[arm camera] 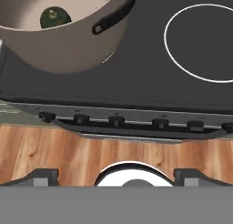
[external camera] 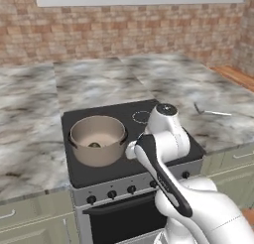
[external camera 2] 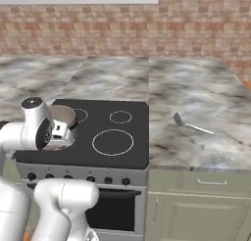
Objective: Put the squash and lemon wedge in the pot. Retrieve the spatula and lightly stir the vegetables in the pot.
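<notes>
- The pot [external camera: 97, 139] sits on the stove [external camera: 119, 163], with a small green thing [arm camera: 53, 17] inside.
- The spatula [external camera 2: 191, 124] lies on the bench [external camera 2: 206, 137], right of the stove.
- The end effector [arm camera: 116, 176] is open, holding nothing, near the pot.

Colours of the kitchen scene

The round tan-brown metal pot [external camera: 97, 139] is pale inside, with dark handles and a dark green piece in it. The flat black stove top [external camera 2: 115, 132] has thin white rings. The marble tabletop [external camera: 30, 119] is grey and white, the brick wall [external camera 2: 196, 29] red-brown, and the small spatula [external camera 2: 191, 124] grey.
</notes>
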You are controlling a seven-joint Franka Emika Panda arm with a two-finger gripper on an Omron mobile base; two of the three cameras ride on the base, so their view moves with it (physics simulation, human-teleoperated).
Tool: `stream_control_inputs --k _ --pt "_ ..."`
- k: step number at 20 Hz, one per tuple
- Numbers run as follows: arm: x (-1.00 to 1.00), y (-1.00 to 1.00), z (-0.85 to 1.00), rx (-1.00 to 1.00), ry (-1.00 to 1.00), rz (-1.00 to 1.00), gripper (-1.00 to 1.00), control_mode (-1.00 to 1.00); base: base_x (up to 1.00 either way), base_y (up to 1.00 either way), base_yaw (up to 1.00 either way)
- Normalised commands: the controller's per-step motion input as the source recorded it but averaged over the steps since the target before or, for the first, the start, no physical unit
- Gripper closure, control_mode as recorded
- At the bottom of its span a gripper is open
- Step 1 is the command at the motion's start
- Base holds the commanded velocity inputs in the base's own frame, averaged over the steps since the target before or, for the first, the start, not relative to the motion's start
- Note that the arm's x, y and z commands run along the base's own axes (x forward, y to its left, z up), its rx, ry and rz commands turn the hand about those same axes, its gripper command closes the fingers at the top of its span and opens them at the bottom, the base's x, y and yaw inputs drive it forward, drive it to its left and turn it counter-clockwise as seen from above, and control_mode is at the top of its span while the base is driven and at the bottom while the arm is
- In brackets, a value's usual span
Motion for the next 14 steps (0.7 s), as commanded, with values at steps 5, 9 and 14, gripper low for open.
stream_control_inputs --k 5,9,14 --pt "0.00 0.00 0.00 0.00 0.00 0.00 -1.00 1.00 -0.23 -1.00 -0.01" --pt "0.00 0.00 0.00 0.00 0.00 0.00 -1.00 1.00 0.12 -1.00 0.10" --pt "0.00 0.00 0.00 0.00 0.00 0.00 -1.00 1.00 0.25 -0.91 0.05"
